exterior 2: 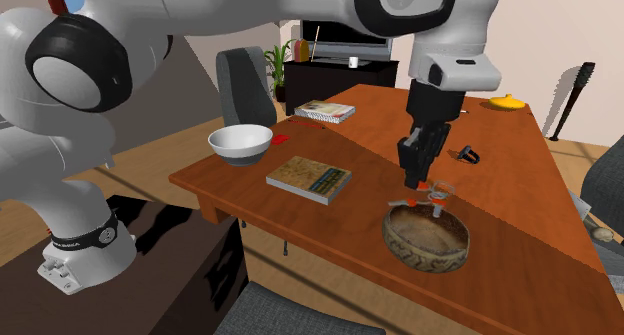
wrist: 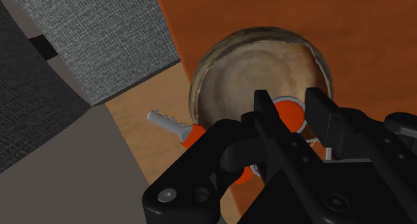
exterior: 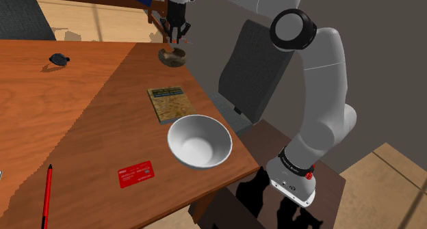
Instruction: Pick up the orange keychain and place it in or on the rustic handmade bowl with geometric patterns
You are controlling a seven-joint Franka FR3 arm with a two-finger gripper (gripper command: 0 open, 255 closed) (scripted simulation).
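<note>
The black gripper (exterior 2: 417, 179) is clamped on the orange keychain (wrist: 289, 113), its two fingers pinching the round orange tag from either side. It holds the keychain just above the brown patterned bowl (exterior 2: 425, 255), over the part of the rim that lies toward the table's edge. A silver key (wrist: 166, 120) on the keychain sticks out sideways past that rim. Whether any hanging part brushes the bowl is hard to tell from these angles, though the tag itself looks clear of it. The bowl stands upright on the wooden table (exterior 2: 520, 183), close to one edge, and a grey chair (exterior: 246, 70) sits just beyond that edge. Nearest the bowl on the tabletop lies a flat book (exterior 2: 308, 176). A white bowl (exterior: 200, 142) sits past the book, farther from the brown bowl. Well apart from the brown bowl are a small dark object (exterior: 59, 59), a red card (exterior: 136, 173) beyond the white bowl, and farthest off a red pen (exterior: 48, 193).
</note>
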